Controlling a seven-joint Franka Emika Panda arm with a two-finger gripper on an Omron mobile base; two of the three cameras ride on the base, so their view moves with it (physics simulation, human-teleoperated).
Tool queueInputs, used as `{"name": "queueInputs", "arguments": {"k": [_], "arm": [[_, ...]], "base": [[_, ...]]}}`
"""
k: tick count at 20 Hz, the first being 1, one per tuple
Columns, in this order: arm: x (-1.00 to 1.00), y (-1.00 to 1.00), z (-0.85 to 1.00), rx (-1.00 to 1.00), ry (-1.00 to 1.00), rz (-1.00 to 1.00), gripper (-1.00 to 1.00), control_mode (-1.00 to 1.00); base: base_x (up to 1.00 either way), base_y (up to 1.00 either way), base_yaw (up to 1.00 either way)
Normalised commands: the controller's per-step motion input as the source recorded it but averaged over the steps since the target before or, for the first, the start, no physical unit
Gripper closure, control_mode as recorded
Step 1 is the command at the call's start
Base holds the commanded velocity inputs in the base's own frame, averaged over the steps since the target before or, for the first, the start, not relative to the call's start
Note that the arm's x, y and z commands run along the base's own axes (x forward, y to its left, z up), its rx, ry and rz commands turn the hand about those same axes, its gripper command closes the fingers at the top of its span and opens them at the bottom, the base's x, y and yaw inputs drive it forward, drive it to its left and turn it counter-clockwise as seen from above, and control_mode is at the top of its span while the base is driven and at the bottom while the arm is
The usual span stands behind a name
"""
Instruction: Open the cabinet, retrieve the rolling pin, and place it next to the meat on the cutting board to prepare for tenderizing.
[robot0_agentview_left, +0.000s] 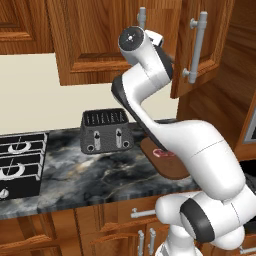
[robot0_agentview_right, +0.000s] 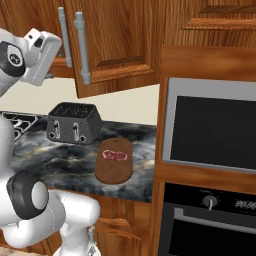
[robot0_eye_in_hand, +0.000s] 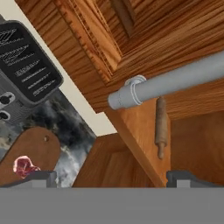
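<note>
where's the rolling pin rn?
Hand view: the rolling pin is inside the cabinet, just behind the grey bar handle of the closed left door, above and between the open gripper tips.

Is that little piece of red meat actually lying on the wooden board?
Touching. In the right base view the meat lies flat on the cutting board, well inside its rim, with board showing all around it and no gap beneath.

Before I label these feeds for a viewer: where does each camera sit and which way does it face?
Left base view: behind the arm's left, facing the toaster and cabinet; arm at right.
Right base view: behind its right, facing the cutting board, meat and oven; arm at left.
Hand view: along the open gripper, up at the rolling pin.
All share toaster and board.
</note>
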Motion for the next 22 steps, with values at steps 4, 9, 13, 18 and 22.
{"name": "queueInputs", "arguments": {"k": [4,9,13,18,22], "arm": [[0.24,-0.2,-0.05,-0.01,0.0,0.0,-1.0,-1.0],[0.41,-0.15,0.0,0.0,0.01,0.0,-1.0,-1.0],[0.46,-0.13,0.0,-0.01,0.02,0.0,-1.0,-1.0],[0.21,-0.18,-0.05,-0.02,0.0,0.0,-1.0,-1.0],[0.0,-0.26,-0.11,-0.01,0.0,0.0,-1.0,-1.0]], "base": [[0.0,0.0,0.0],[0.0,0.0,0.0],[0.0,0.0,0.0],[0.0,0.0,0.0],[0.0,0.0,0.0]]}}
